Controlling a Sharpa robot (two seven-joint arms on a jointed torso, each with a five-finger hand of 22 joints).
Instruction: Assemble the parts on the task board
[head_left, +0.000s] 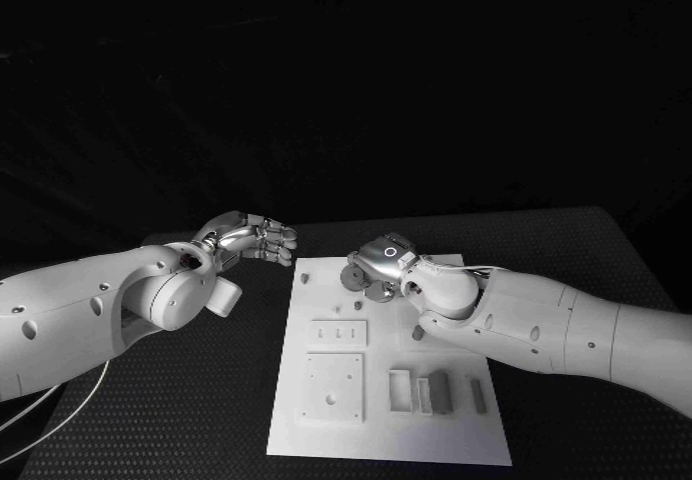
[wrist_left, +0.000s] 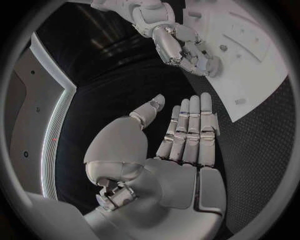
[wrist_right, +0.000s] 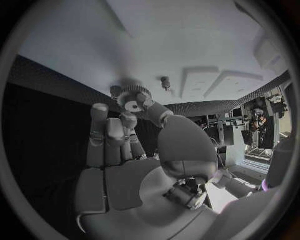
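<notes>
right hand (wrist_right: 134, 150) fingers pinch a gear (wrist_right: 132, 96) over the task board (head_left: 433, 440); left hand (wrist_left: 181, 150) fingers straight, pressed together.

Far end of the task board (head_left: 433, 420) hidden under the right hand (head_left: 382, 266); held gear (wrist_right: 132, 95) perhaps blurred.

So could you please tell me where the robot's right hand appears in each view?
Head view: right hand at the task board's far end.
Left wrist view: beyond the left hand, over the task board.
Right wrist view: mid-picture, pinching a round part by the task board.
Shared landmark: the task board.
</notes>
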